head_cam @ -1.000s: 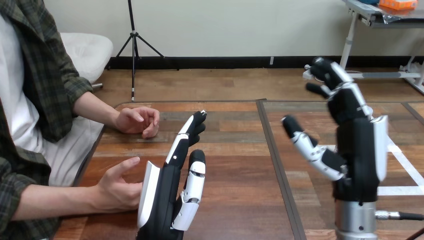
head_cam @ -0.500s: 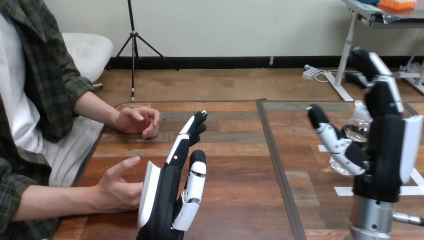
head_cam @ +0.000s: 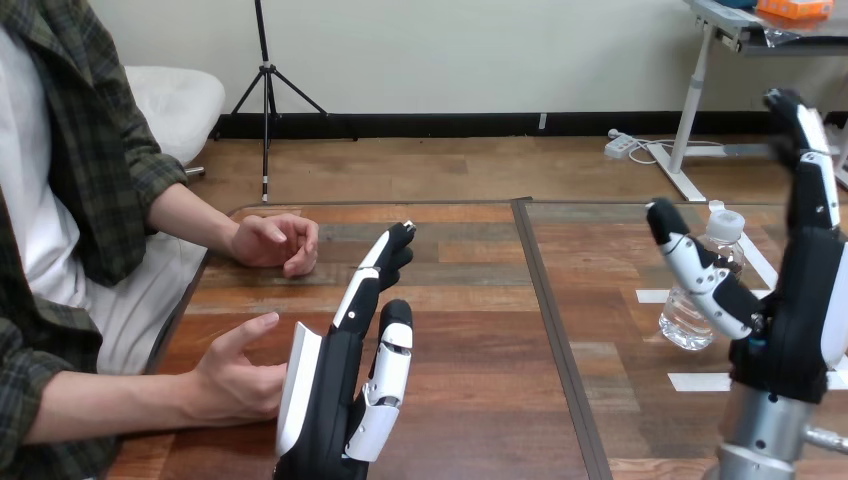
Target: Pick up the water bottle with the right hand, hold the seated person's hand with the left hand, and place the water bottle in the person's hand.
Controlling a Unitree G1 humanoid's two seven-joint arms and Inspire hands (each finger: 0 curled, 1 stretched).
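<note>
A clear water bottle (head_cam: 693,300) with a white cap stands upright on the table's right side. My right hand (head_cam: 795,320) is raised just right of it, open, thumb reaching across the bottle's front, fingers straight up. My left hand (head_cam: 335,385) stands edge-up near the table's front left, open, fingers pointing away from me. The person's near hand (head_cam: 235,370) lies open just left of it, close to its white shell; I cannot tell if they touch. The person's far hand (head_cam: 275,240) rests loosely curled on the table.
A dark seam (head_cam: 550,330) runs front to back down the wooden table (head_cam: 470,300). White tape marks (head_cam: 700,381) lie on the table around the bottle.
My right hand has swung to the right, uncovering the bottle, which now stands left of its palm. My left hand and the person's hands have stayed put.
</note>
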